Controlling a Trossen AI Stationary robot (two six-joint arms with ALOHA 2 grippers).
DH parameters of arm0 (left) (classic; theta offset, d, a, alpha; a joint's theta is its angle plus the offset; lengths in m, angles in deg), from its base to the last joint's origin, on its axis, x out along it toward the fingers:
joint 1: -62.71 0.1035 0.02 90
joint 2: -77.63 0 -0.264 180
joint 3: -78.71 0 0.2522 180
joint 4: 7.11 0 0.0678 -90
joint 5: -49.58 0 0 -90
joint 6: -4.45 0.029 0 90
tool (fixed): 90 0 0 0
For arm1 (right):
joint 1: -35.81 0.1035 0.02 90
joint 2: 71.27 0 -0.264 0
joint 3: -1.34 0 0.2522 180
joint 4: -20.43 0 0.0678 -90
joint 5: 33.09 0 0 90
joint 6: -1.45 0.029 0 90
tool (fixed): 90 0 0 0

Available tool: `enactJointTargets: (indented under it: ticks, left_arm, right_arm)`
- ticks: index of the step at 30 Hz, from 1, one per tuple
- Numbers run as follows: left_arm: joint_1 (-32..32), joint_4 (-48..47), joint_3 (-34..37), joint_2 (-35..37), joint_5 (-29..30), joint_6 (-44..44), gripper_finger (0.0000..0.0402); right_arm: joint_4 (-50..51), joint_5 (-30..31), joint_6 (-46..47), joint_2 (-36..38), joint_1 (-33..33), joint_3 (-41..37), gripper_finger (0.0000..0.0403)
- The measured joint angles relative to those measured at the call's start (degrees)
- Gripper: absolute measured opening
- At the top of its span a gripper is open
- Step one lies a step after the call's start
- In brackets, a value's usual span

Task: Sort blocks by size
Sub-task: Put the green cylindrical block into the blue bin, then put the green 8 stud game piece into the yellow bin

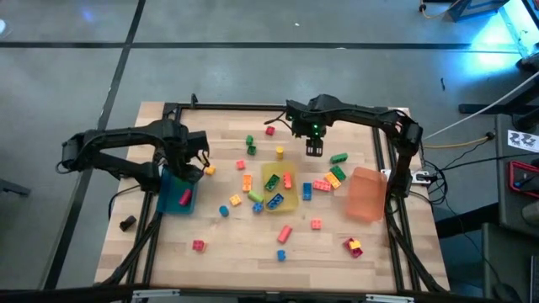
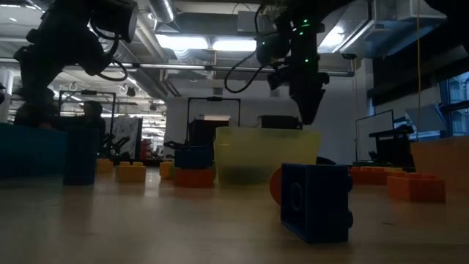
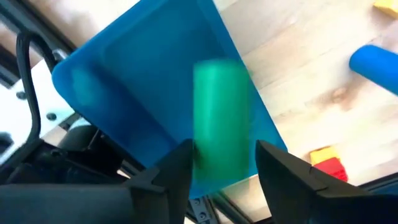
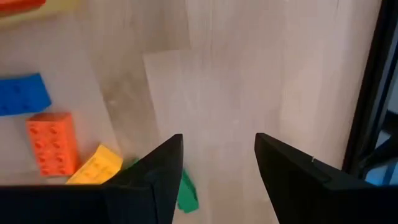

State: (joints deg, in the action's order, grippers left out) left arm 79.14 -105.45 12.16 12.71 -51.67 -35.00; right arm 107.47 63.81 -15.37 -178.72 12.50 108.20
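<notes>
Overhead, the left gripper hangs above the translucent blue plastic bin at the left edge of the pale wooden desk, with a pink brick already lying inside that bin. From the left wrist, a blurred green plastic brick shows between the two dark fingers with the bin's floor behind it; the fingers stand apart, a visible gap on the brick's one side, and whether they grip it cannot be told. The right gripper hovers over bare desk near the far middle, its fingers parted with nothing between them, as its wrist view shows only wood and part of a green brick lying on it in the gap, with an orange studded brick, a yellow brick and a blue brick just off to the side. Other small plastic toy bricks in red, orange, yellow, green and blue lie scattered across the middle of the desk. Several sit in the translucent yellow bin at the centre, and the translucent orange bin rests on the right side.
</notes>
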Motion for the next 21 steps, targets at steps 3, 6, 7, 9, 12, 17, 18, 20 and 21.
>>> enactJointTargets:
  ticks: [3, 6, 7, 9, 12, 17, 18, 20, 21]
  left_arm:
    - [0.00, -0.01, 0.00, -0.02, 0.00, 1.95, 0.0176]
    - [0.00, 0.08, 0.00, -0.02, 0.00, 1.95, 0.0188]
    - [0.00, 0.18, 0.00, -0.02, 0.00, 2.08, 0.0191]
    - [0.17, 0.69, 0.00, -0.04, 0.00, 3.02, 0.0194]
    - [0.15, 2.34, 0.00, -0.04, 0.00, 3.94, 0.0194]
    - [0.15, 4.90, 0.00, -0.04, -0.22, 4.92, 0.0187]
    - [0.15, 4.91, 0.00, -0.04, -0.22, 5.39, 0.0186]
    - [0.15, 5.04, 0.00, -0.04, -0.24, 6.34, 0.0184]
    - [0.15, 5.34, 0.00, -0.04, -0.23, 6.94, 0.0183]
  right_arm:
    - [-0.18, -0.41, 1.01, 3.15, 0.00, -2.67, 0.0199]
    - [-1.92, -0.41, 2.62, 7.44, 0.00, -6.74, 0.0199]
    - [-2.67, -0.40, 3.25, 9.03, 0.00, -8.37, 0.0199]
    - [-5.01, -0.43, 4.52, 12.30, 0.00, -11.89, 0.0199]
    - [-6.95, -0.65, 5.39, 16.81, 0.02, -17.59, 0.0199]
    - [-7.79, -1.96, 7.90, 22.13, 0.02, -26.47, 0.0199]
    - [-8.32, -1.94, 7.95, 22.89, 0.02, -28.10, 0.0199]
    - [-9.72, -1.72, 7.35, 24.03, 0.02, -31.01, 0.0199]
    - [-10.89, -0.78, 6.27, 24.29, 0.02, -32.26, 0.0199]
